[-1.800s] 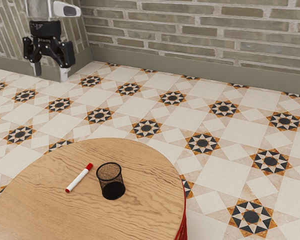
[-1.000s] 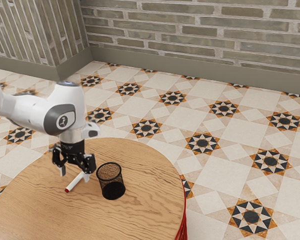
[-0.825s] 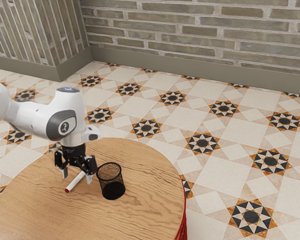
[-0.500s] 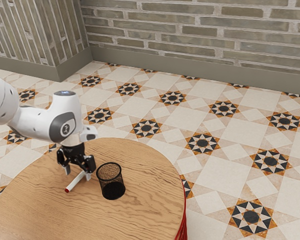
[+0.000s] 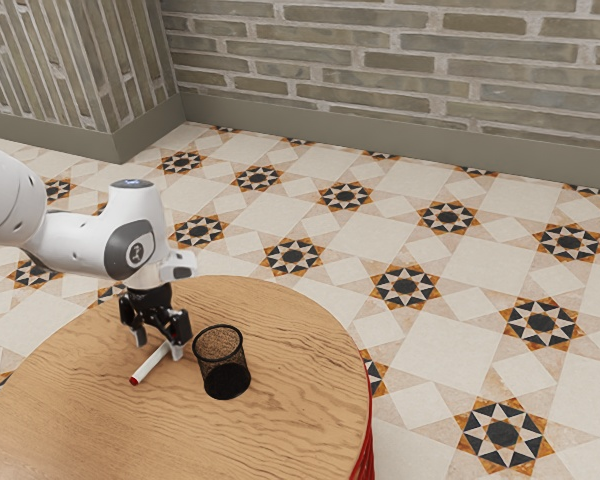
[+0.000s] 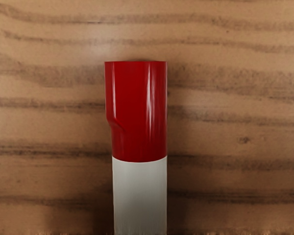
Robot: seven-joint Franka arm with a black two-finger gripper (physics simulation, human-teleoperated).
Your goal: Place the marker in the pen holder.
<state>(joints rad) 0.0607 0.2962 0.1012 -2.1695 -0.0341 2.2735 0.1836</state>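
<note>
Over the far end of the marker (image 5: 151, 369), my gripper (image 5: 158, 347) points down with its two fingers apart; they have the marker's line between them, and a gap remains. The marker lies on the wooden table, its white body and near red tip in sight in the exterior view, its far end hidden by the gripper. From the wrist view, the red cap (image 6: 138, 110) and part of the white barrel are right under my hand. The black mesh pen holder (image 5: 226, 378) stands upright, just to the exterior view's right of the gripper.
The round wooden table (image 5: 290, 420) has a curved edge with red below it at the exterior view's right. Patterned floor tiles and brick walls lie beyond.
My arm has come from the far upper left down over the marker. Lately the fingers have drawn somewhat closer together. The marker and pen holder have not moved.
</note>
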